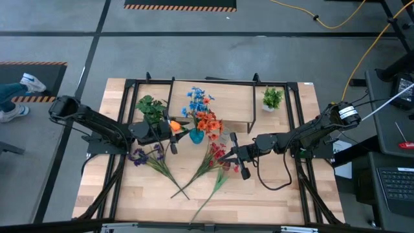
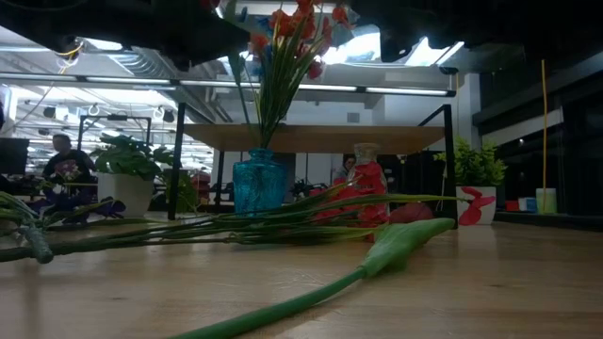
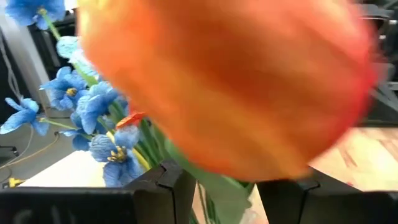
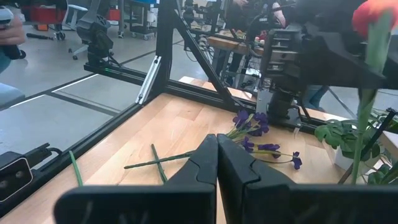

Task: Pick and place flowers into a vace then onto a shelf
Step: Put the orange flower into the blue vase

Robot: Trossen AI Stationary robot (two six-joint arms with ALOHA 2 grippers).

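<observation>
Left gripper (image 1: 169, 133) part open around orange tulip (image 1: 174, 126) stem, bloom filling left wrist view. It stands in blue vase (image 1: 196, 136), near table centre, stem running nearly upright into vase mouth. Right gripper (image 1: 240, 169) pinched closed, empty, idling over red flowers (image 1: 217, 155) farther toward right edge.

Two potted plants (image 1: 272, 98), one blue vase (image 1: 196, 136), one shelf (image 1: 226, 97) — two arms.
</observation>
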